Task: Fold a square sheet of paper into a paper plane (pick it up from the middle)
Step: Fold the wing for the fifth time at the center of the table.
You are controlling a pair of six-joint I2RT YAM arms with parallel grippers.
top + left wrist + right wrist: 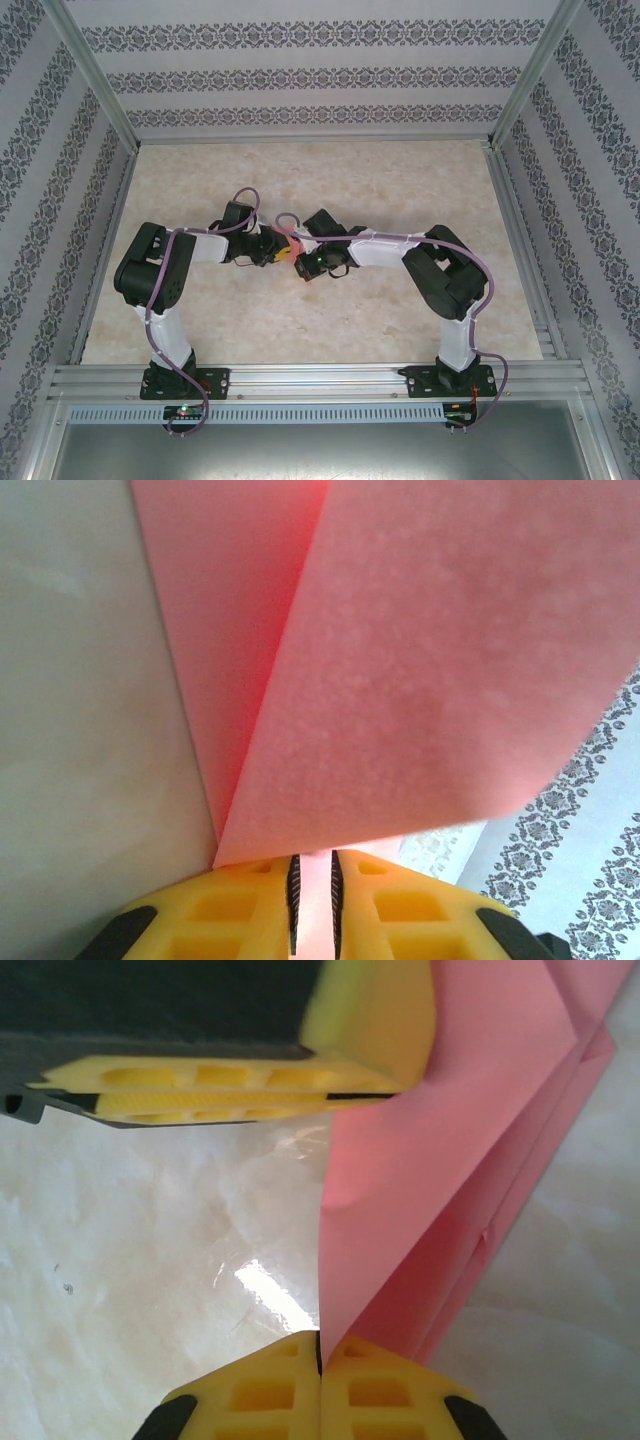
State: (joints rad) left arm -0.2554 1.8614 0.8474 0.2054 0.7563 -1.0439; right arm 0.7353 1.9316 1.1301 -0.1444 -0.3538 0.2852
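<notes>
Halfway-ish, it's reckoned: the paper (450, 1160), clamped by right pincer beside open left pincer (312, 865) and fanned out ahead of both, is already creased; final folds remain.

at the bottom edge we see our right gripper (320, 1348), its yellow fingers pressed together and nipping the lower corner of the pink paper (440, 1180). the paper rises toward the upper right, folded in several layers. the left gripper (405, 1092) reaches in from the top left, open at the paper's upper edge, above the glossy marbled bench (150, 1260).
</notes>
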